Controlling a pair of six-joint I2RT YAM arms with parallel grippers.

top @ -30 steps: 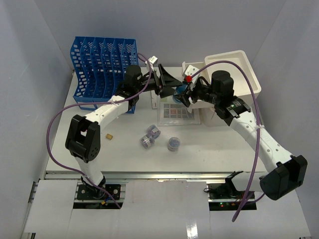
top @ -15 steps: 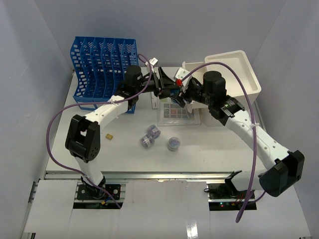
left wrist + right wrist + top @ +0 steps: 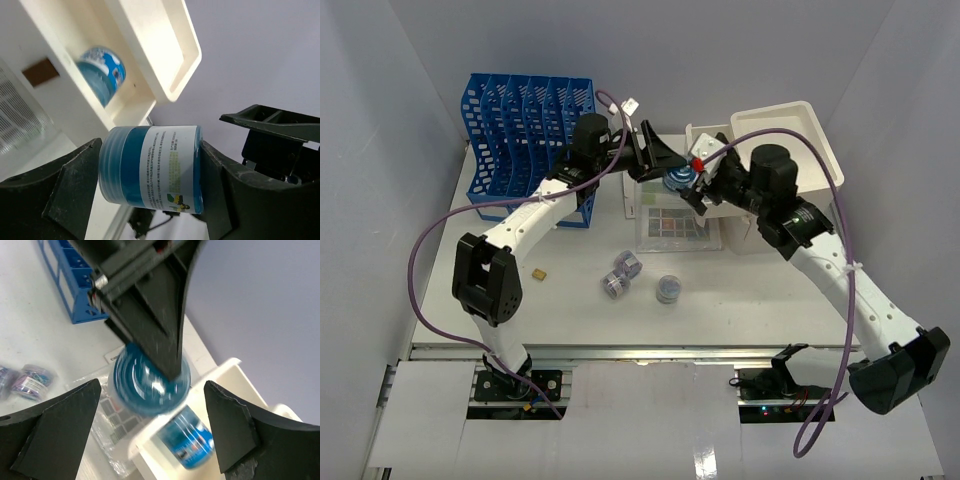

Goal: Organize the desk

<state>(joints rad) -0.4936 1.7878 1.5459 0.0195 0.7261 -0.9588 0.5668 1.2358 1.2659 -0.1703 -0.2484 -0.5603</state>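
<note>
Filling most of the view from above, white table [image 3: 770,290] with a metal rail along the near edge, lying under both arms and under all the items. Standing at its far left, blue file rack [image 3: 520,130], upright, slots open to the top. Standing at the far right, cream cabinet [image 3: 815,165], with an open drawer [image 3: 230,372] on its left side. Reaching in from the two sides, both arms, meeting in the air just beside the cabinet and above the far middle of the table.

Lying flat on the table below that meeting place, clear packet [image 3: 670,225] with coloured squares inside.

Clamped between the left fingers [image 3: 75,190], blue jar [image 3: 150,170] with a white printed label, turned on end, one finger pressing on each end. Spread wide on both sides of this jar, right fingers [image 3: 55,425], apart from it and touching nothing. Cannot tell from the blurred wrist view how close to the jar.

Lying on its side inside the open drawer, second blue jar [image 3: 102,72], well below the held one.

Sitting near the middle of the table, three small round jars [image 3: 620,275] with purple content: two just beside each other, the third a little to the right. Lying to the left of them, close to the left arm, small gold-coloured piece [image 3: 538,272]; too small to tell more.
</note>
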